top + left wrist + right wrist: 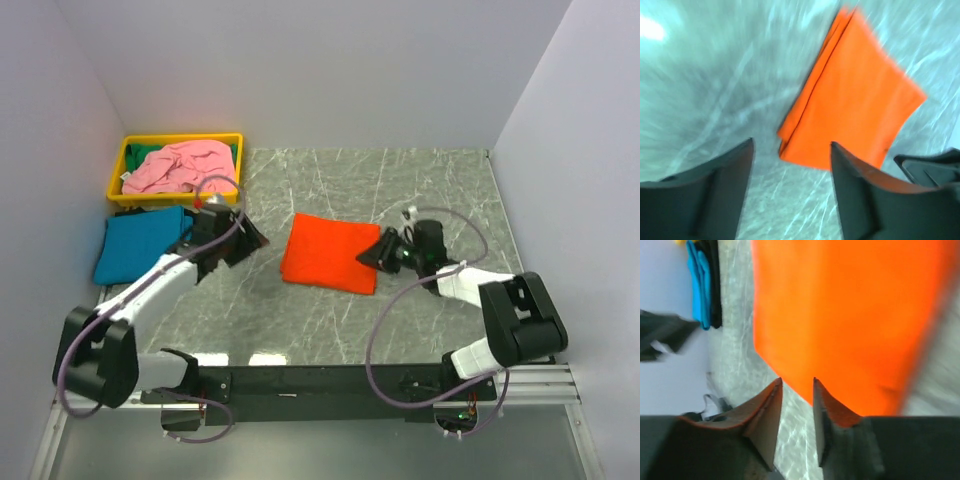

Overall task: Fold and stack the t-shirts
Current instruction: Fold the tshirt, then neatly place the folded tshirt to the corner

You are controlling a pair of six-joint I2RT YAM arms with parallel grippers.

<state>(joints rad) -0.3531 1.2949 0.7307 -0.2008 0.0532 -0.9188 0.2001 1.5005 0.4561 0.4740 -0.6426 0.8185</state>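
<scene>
Mid-table, left gripper gapes, right gripper barely parted beside the folded bright orange cloth t-shirt; a nudge could rumple it.

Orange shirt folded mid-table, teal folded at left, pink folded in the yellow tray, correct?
No: the pink shirt lies crumpled in the yellow tray, not folded, as the top external view shows. The orange shirt and teal shirt are folded.
</scene>
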